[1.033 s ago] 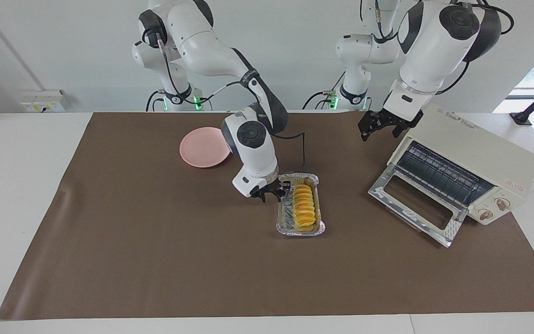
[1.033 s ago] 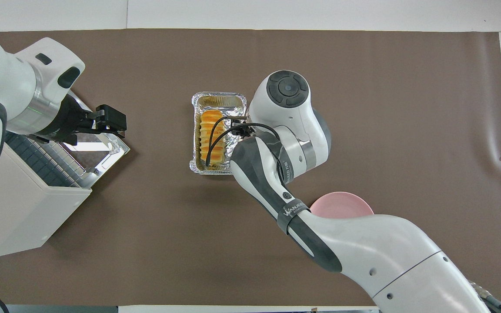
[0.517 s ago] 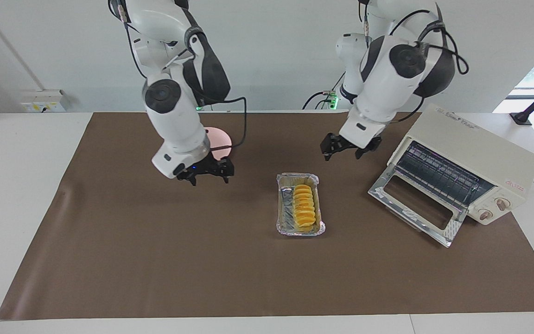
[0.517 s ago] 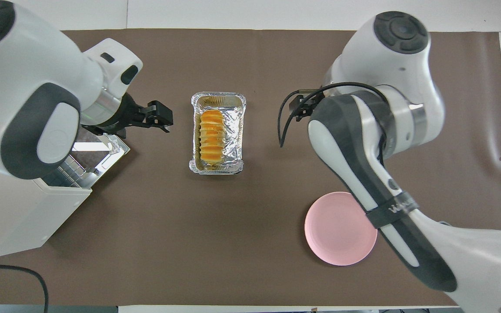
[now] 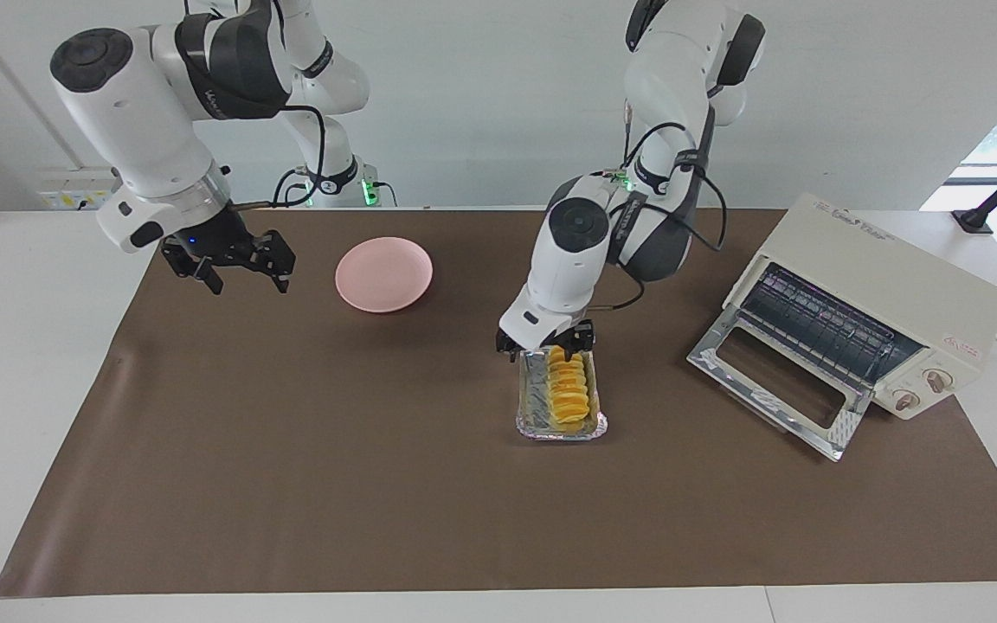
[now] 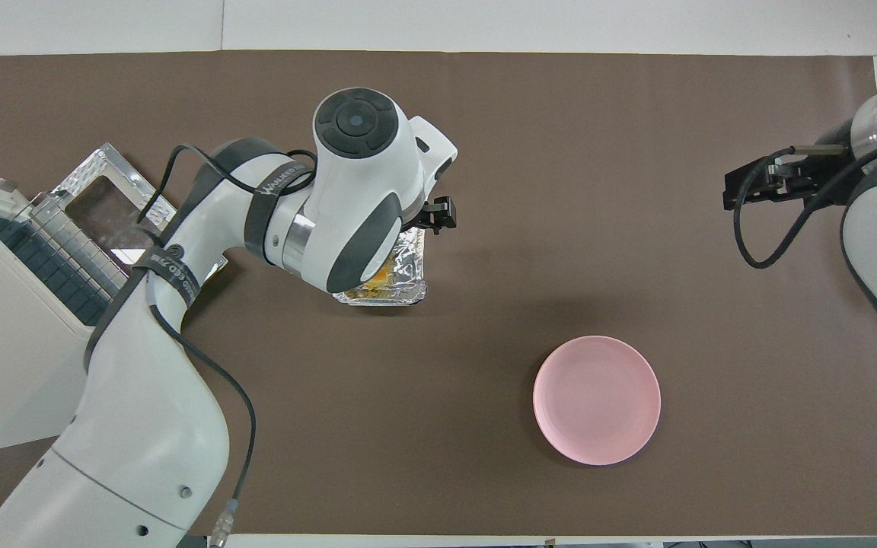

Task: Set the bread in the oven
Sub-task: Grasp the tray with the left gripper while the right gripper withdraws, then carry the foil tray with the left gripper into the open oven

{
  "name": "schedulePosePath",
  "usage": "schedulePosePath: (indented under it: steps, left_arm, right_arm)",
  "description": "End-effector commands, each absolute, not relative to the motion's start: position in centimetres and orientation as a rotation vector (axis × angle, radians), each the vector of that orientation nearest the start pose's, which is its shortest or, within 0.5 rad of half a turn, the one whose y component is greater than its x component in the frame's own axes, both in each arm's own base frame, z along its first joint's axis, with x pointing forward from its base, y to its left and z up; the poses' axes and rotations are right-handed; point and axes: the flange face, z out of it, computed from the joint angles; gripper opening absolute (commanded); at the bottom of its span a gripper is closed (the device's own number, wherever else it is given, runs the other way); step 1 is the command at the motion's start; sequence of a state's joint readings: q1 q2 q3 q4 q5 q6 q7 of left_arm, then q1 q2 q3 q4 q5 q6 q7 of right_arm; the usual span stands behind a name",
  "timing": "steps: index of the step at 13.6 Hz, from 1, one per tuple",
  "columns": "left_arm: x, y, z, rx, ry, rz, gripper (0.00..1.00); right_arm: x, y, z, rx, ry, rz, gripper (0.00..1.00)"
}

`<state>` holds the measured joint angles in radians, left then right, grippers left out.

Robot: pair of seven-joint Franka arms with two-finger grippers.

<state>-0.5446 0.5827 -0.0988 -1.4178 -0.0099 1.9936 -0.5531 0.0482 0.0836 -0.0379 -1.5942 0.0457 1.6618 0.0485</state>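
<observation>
Facing view: our left hand (image 5: 546,349) hovers spread above the bread (image 5: 569,387), unlifted in its foil tray (image 5: 533,421) mid-table; oven (image 5: 875,316) gapes open; right hand (image 5: 230,260) waits, released.

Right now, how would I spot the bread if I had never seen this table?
Start at the cream-white oven with its glass door open, at the left arm's end of the table. Beside it, toward the middle of the brown mat, lies a crinkled silver foil tray. The bread is the ridged golden-yellow loaf in it, under the left pincer.
</observation>
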Motion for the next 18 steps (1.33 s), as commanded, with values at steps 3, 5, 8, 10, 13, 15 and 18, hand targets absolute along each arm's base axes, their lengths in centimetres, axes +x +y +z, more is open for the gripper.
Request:
schedulePosePath:
  steps: [3, 5, 8, 10, 13, 15, 18]
  left_arm:
    - [58.1, -43.8, 31.6, -3.186, 0.061, 0.025, 1.0]
    - [57.9, -44.3, 30.9, -3.191, 0.051, 0.022, 0.94]
    - [57.9, -43.7, 30.8, -3.199, -0.057, 0.107, 0.0]
    - [58.0, -43.0, 30.8, -3.172, -0.103, 0.146, 0.0]
    - [59.1, -41.2, 32.6, -3.109, -0.157, 0.214, 0.0]
    - [61.1, -38.2, 36.7, -3.045, -0.233, 0.234, 0.0]
    - [63.3, -32.0, 39.3, -2.932, -0.38, 0.261, 0.0]
  right_arm:
    - [55.9, -1.9, 59.3, -3.111, 0.062, 0.071, 1.0]
    - [55.3, -2.1, 60.6, -3.114, 0.071, 0.04, 1.0]
    - [54.3, -2.0, 59.9, -3.147, 0.053, 0.089, 1.0]
    - [54.7, -2.5, 60.5, -3.145, 0.055, 0.054, 1.0]
    - [55.3, -2.6, 60.8, -3.151, 0.055, 0.005, 1.0]
    - [55.2, -2.8, 60.6, -3.16, 0.059, 0.015, 1.0]
    - [55.0, -3.0, 60.4, -3.167, 0.066, 0.035, 1.0]
